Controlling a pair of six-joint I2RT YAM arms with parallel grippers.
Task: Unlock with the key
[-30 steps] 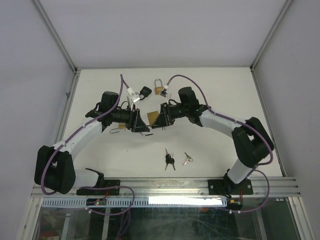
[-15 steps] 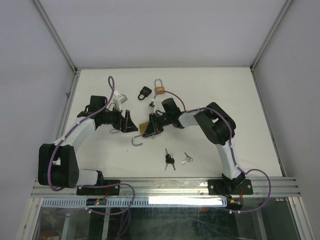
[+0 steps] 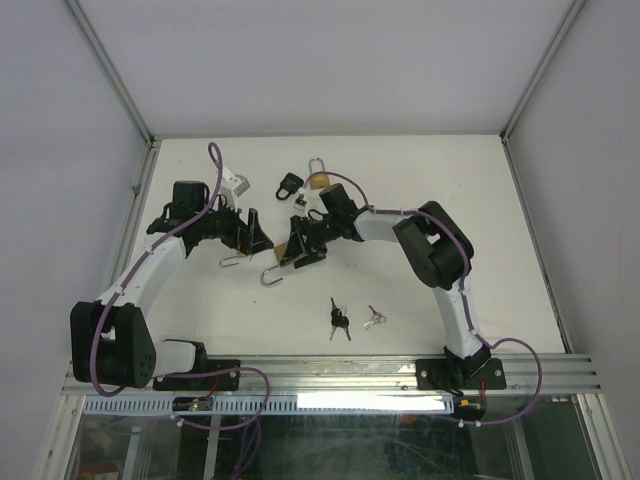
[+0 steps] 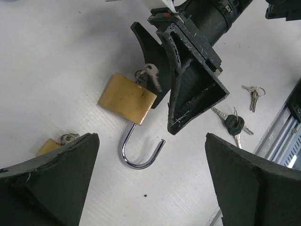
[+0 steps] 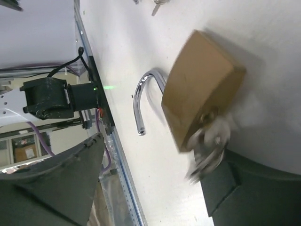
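From above, the padlock point(image 3: 284, 252) lies mid-table point(image 3: 400, 180) between the left gripper point(image 3: 254, 238) and the right gripper point(image 3: 303, 254). Both are spread wide and hold nothing. Left wrist: the key point(image 4: 151, 76) sits in the padlock. Right wrist: the shackle point(image 5: 142, 100) hangs free. Unlocking looks done; only retreat remains.

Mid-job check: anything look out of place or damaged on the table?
Nothing damaged. The brass padlock lies on the table between the open left gripper and right gripper, shackle swung open, key in its base. Only oddity: padlock and key smear in the right wrist view, so they may be shifting.
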